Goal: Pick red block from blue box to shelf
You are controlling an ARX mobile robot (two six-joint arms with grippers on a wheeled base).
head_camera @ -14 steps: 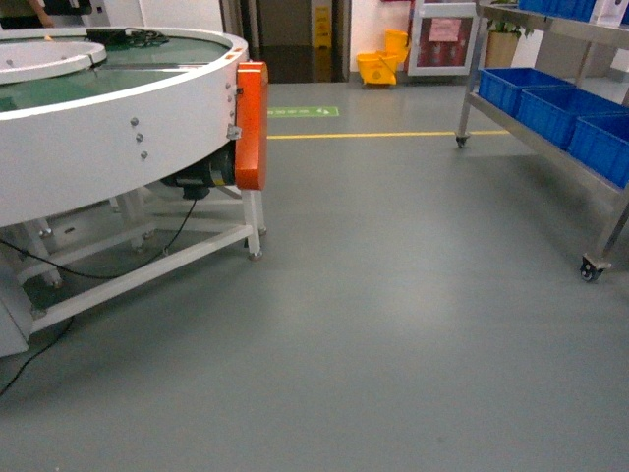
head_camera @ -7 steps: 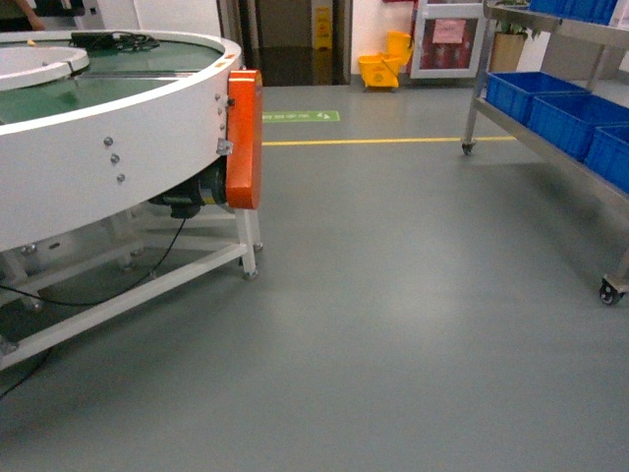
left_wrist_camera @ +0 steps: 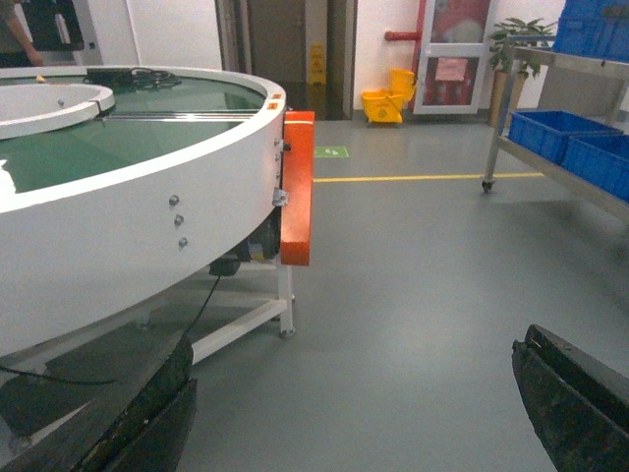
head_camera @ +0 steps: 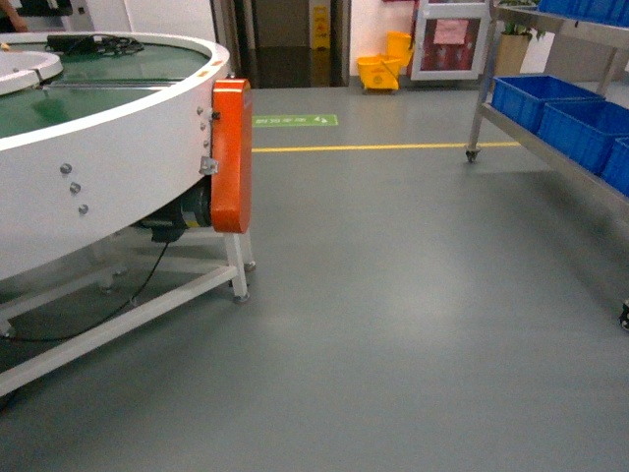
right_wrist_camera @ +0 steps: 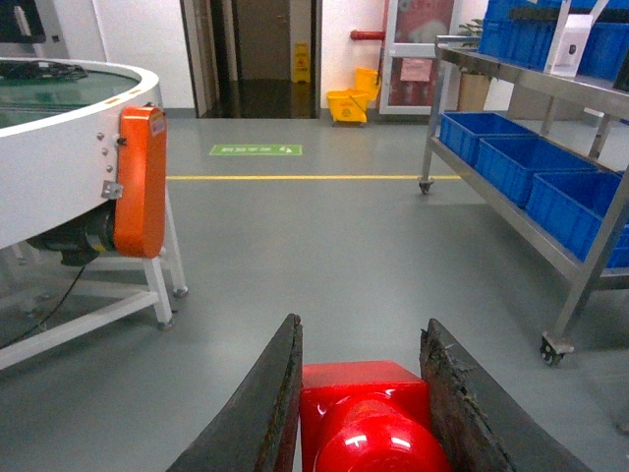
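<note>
In the right wrist view the glossy red block (right_wrist_camera: 366, 418) sits squeezed between two dark fingers (right_wrist_camera: 257, 413), its round stud facing the camera; my right gripper (right_wrist_camera: 362, 344) is shut on it, held above the grey floor. The steel shelf (right_wrist_camera: 511, 221) with dark blue crates (right_wrist_camera: 511, 157) stands to the right, also seen in the head view as the shelf (head_camera: 550, 157). My left gripper (left_wrist_camera: 349, 393) is open, its fingertips (left_wrist_camera: 147, 403) wide apart with only floor between them. The blue box is out of view. Neither gripper shows in the head view.
A large white round conveyor table (head_camera: 98, 187) with an orange motor guard (head_camera: 232, 155) and white legs fills the left. A yellow floor line (head_camera: 373, 147) crosses ahead, with a yellow mop bucket (head_camera: 383, 64) by the far doorway. A shelf caster (right_wrist_camera: 552, 347) sits close on the right.
The head view has moved forward: the conveyor table and orange guard slid left and down, and the shelf moved toward the right edge, its near caster almost leaving the frame.
</note>
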